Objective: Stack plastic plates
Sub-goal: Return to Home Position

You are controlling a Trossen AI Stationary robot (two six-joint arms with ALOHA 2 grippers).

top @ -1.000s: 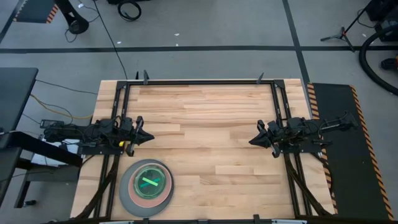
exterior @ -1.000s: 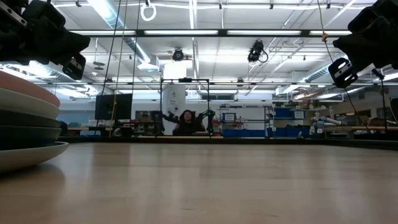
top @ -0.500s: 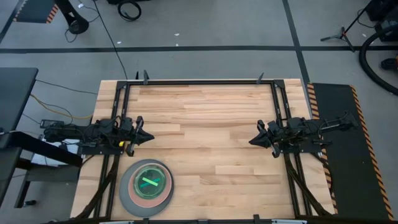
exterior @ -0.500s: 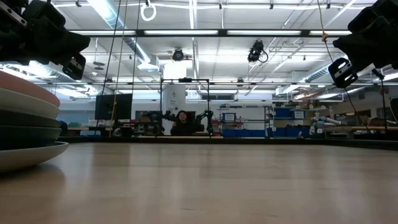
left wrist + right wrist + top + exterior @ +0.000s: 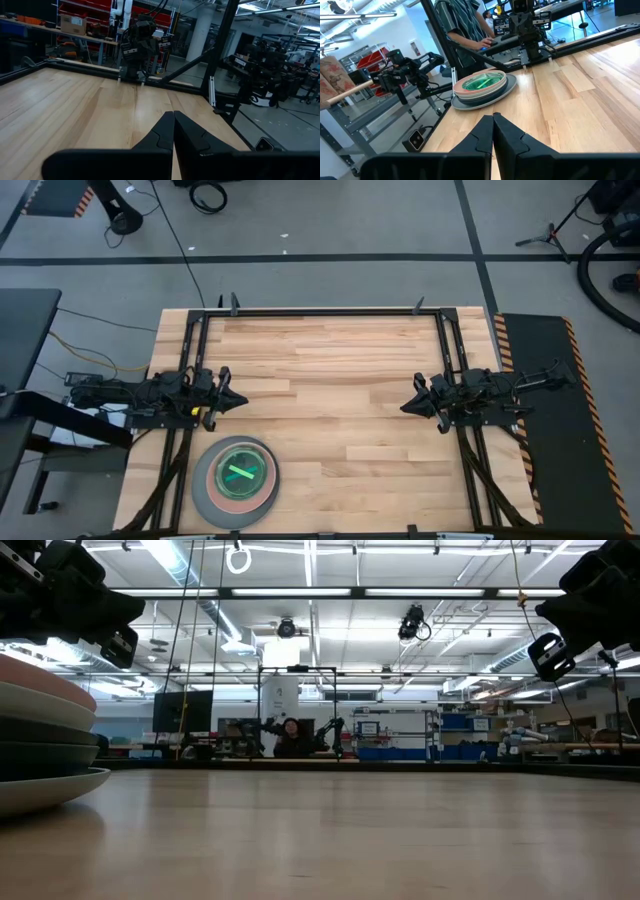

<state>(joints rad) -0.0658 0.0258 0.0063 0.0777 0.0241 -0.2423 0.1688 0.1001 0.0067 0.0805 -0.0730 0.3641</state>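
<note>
Both arms were found parked well above opposite sides of the wooden table (image 5: pixel 330 370), fingertips directed toward each other across the bare middle. The left gripper (image 5: pixel 238 402) was observed clenched, its two dark fingers (image 5: pixel 160 132) pressed tip to tip with nothing between them. The right gripper (image 5: pixel 405 407) was noted in the same condition, fingers (image 5: pixel 507 135) closed together and holding nothing. The stack of plastic plates (image 5: pixel 236 482) was located just off to the side of the left gripper, toward the near table edge and slightly behind its fingertips, clear of contact with it. Relative to the right gripper, the stack was recorded well ahead and off to one side, on the far side of the table. The large grey plate (image 5: pixel 204 507) was seen at the bottom, resting flat on the wood, with smaller plates nested on it and a green plate (image 5: pixel 238 473) on top. In the low view a salmon pink rim (image 5: pixel 30 675) was visible above cream and dark layers. A person in a striped shirt (image 5: pixel 462 25) was noted standing beyond the table, behind the stack.
</note>
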